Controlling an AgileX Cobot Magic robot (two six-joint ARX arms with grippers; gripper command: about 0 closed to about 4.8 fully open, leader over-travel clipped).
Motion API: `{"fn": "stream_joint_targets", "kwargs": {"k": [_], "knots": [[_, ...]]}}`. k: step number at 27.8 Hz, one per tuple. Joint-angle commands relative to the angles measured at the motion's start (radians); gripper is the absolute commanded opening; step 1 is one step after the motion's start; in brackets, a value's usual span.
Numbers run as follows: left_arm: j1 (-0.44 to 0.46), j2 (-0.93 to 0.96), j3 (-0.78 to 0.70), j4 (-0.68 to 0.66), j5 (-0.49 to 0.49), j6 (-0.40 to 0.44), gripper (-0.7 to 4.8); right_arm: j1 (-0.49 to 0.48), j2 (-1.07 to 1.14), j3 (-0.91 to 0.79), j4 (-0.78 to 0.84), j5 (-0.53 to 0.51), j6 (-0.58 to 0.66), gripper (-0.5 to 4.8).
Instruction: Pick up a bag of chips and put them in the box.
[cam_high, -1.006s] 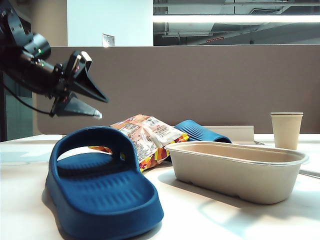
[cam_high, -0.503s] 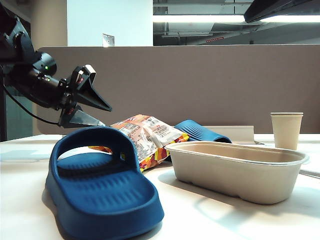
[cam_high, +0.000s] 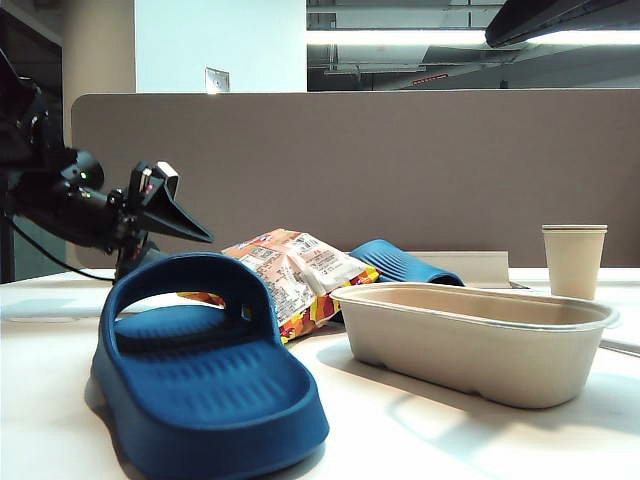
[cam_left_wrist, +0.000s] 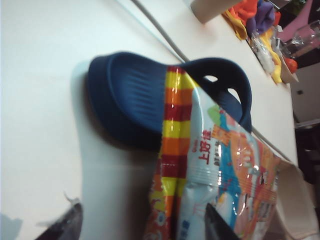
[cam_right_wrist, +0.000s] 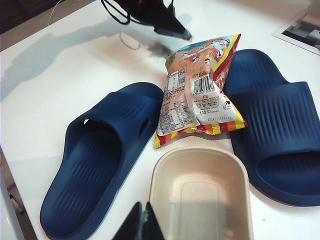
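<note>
Bag of chips lies flat on the table, not yet gripped, one edge resting on the far slipper, its lower edge just beside the rim of the box. The near slipper sits on its other side.

Left gripper is at the bag's far end, jaws apart, fingertips straddling the striped seam. Nothing between them yet.

Right gripper hovers above the box's near end; the 2 dark tips look pressed together, holding nothing.

Risks, as I judge them:
- Glossy puffy film: pinching only the seam could let it slip, or the bag could swing on lift.
- Bag is wedged among 2 slippers and the box; dragging it could shove the box.
- Right gripper over the box could block the drop path.

Hard to see:
- Exterior view: near slipper hides the left gripper's lower finger.
- Left wrist view: fingertips cropped and blurred, so contact with the bag is unclear.
</note>
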Motion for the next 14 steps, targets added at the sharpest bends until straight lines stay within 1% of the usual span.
{"fn": "stream_joint_targets", "kwargs": {"k": [1, 4, 5, 10, 14], "knots": [[-0.002, 0.021, 0.002, 0.002, 0.066, 0.007, 3.23, 0.001, 0.006, 0.006, 0.012, -0.006, -0.003, -0.02], [-0.006, 0.032, 0.002, -0.002, 0.078, 0.007, 3.79, 0.001, 0.013, 0.006, 0.011, -0.006, -0.003, -0.02], [-0.009, 0.034, 0.002, -0.002, 0.088, 0.008, 3.85, 0.001, 0.015, 0.006, 0.011, -0.006, -0.003, -0.02], [-0.010, 0.038, 0.002, 0.001, 0.137, 0.007, 3.86, 0.001, 0.025, 0.006, 0.012, -0.006, -0.003, -0.02], [-0.017, 0.038, 0.002, 0.001, 0.141, 0.008, 3.86, 0.001, 0.027, 0.006, 0.013, -0.006, -0.003, -0.02]]}}
